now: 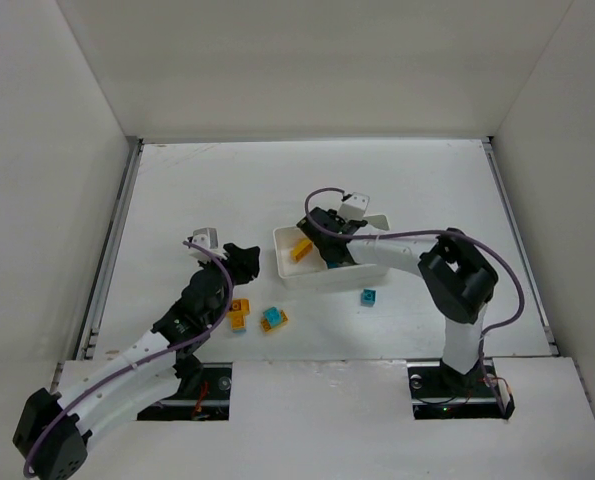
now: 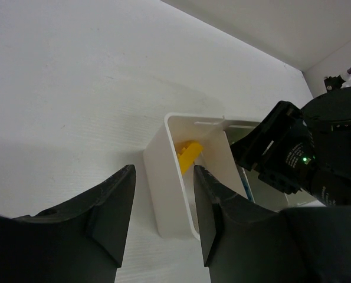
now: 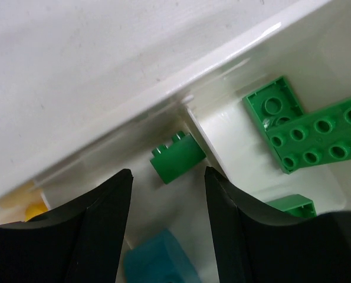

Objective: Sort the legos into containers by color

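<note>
From above, the white tray (image 1: 289,276) sat mid-table with an orange brick (image 1: 300,250) in its left compartment. The right gripper (image 1: 329,245) hung over the tray's middle, and the left gripper (image 1: 242,262) waited just beside the tray's left wall. Three legos lay loose on the table (image 1: 197,190): an orange-topped lego (image 1: 239,315) and a cyan-topped lego (image 1: 274,319) near the left arm, and a lone cyan brick (image 1: 369,296) nearer the right arm. The left wrist view showed the left gripper (image 2: 163,177) spread and empty. The tray (image 2: 163,194) stood straight ahead, its yellow-orange brick (image 2: 190,156) inside. The right wrist view showed the right gripper (image 3: 166,183) parted and holding nothing. A small green brick (image 3: 176,158) lay directly beyond the gap, against the divider (image 3: 202,135) on the side shared with a cyan block (image 3: 157,259). Its long axis ran roughly finger to finger. The green plates (image 3: 308,132) lay across the divider, so that brick probably needed lifting over.
</note>
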Controlling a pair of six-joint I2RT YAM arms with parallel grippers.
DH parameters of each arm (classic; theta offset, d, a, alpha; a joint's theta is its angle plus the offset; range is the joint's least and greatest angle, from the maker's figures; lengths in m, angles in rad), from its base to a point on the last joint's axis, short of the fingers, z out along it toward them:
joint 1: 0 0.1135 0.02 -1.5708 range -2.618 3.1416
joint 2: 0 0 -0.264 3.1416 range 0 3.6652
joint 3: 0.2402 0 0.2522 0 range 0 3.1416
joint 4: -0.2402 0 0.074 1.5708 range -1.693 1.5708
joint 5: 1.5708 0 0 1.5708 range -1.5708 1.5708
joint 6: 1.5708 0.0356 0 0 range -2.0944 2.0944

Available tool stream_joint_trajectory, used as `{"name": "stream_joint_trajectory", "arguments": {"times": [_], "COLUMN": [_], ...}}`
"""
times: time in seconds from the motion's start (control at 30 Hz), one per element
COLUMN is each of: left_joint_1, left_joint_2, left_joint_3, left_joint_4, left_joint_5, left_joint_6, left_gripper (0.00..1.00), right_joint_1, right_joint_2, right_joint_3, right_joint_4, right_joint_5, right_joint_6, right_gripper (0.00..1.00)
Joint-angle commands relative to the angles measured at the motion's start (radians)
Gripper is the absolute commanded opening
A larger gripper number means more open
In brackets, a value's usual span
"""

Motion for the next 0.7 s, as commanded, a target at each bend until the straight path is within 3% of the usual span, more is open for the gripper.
{"name": "stream_joint_trajectory", "arguments": {"times": [0.0, 0.27, 0.33, 0.5, 0.67], "left_joint_1": [-0.007, -0.024, -0.027, -0.029, -0.024], "left_joint_2": [-0.019, -0.010, -0.007, 0.005, 0.001], "left_joint_3": [-0.010, -0.013, -0.013, -0.015, -0.016], "left_joint_4": [0.057, 0.079, 0.080, 0.091, 0.091], "left_joint_5": [0.004, 0.016, 0.019, 0.019, 0.019], "left_joint_6": [-0.004, -0.002, 0.000, 0.003, 0.007], "left_gripper": [0.41, 0.41, 0.41, 0.41, 0.41], "right_joint_1": [0.020, 0.026, 0.026, 0.028, 0.047], "right_joint_2": [0.052, 0.140, 0.147, 0.131, 0.051], "right_joint_3": [0.050, 0.076, 0.077, 0.059, 0.018], "right_joint_4": [-0.010, -0.007, -0.006, 0.033, 0.045], "right_joint_5": [0.092, 0.114, 0.121, 0.114, 0.126], "right_joint_6": [0.102, 0.161, 0.164, 0.141, 0.115], "right_gripper": [0.59, 0.51, 0.45, 0.20, 0.15]}}
